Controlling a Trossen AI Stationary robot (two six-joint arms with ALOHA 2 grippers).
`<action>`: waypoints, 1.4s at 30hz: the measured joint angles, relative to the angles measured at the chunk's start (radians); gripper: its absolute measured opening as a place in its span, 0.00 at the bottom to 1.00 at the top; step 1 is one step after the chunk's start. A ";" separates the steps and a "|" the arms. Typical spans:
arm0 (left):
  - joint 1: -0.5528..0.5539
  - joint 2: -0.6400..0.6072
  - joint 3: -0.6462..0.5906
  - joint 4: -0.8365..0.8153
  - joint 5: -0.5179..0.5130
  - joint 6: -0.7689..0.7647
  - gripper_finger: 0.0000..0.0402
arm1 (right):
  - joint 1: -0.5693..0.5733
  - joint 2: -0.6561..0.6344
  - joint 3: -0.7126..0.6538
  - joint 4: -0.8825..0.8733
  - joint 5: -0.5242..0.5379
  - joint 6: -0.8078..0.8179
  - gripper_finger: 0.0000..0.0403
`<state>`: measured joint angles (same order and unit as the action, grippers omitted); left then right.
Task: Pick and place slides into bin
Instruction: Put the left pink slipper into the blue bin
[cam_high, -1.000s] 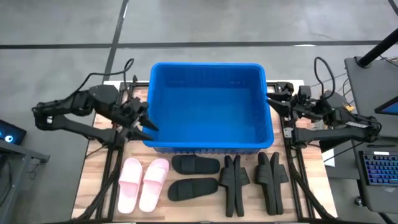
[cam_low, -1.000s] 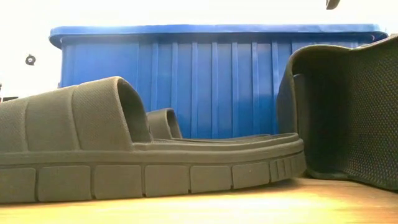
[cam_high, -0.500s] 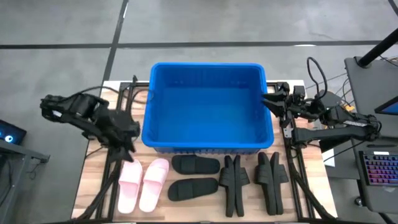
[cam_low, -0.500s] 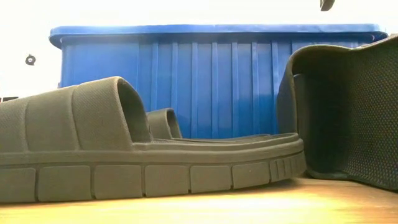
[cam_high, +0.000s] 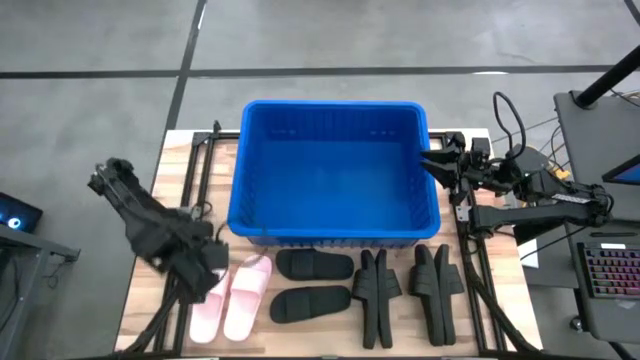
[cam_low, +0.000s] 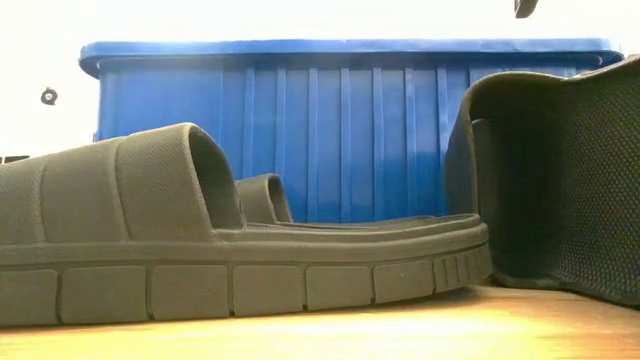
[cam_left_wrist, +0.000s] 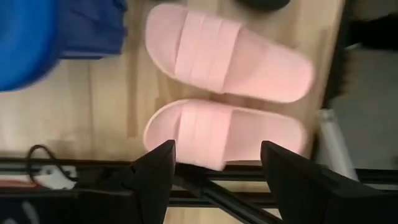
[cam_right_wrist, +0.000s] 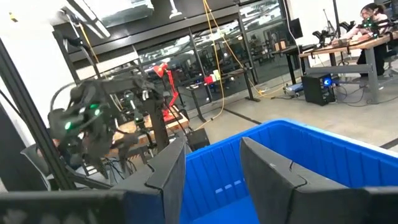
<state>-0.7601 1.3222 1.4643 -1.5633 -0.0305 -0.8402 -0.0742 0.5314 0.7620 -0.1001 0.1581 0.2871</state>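
Two pink slides (cam_high: 232, 297) lie side by side at the table's near left, long axes running near-to-far, right under your open left gripper (cam_left_wrist: 214, 163), while the right gripper (cam_right_wrist: 211, 163), also open, waits by the bin (cam_high: 333, 232).

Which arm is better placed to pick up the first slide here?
Left, probably. The left gripper is coming down open, still well above the pink slides at the table's left front. The right gripper waits at the bin's right rim, away from every slide.
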 joint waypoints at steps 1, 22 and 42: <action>-0.033 0.017 -0.015 0.000 -0.011 -0.023 0.55 | 0.000 0.000 0.000 0.000 0.000 0.000 0.35; -0.370 0.246 -0.284 0.217 -0.083 -0.464 0.55 | 0.000 0.001 0.000 -0.009 0.000 -0.003 0.33; -0.376 0.494 -0.395 0.187 -0.089 -0.464 0.45 | 0.000 0.001 0.000 -0.026 -0.003 0.000 0.32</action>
<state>-1.1358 1.8160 1.0696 -1.3761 -0.1197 -1.3037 -0.0745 0.5320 0.7616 -0.1261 0.1547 0.2874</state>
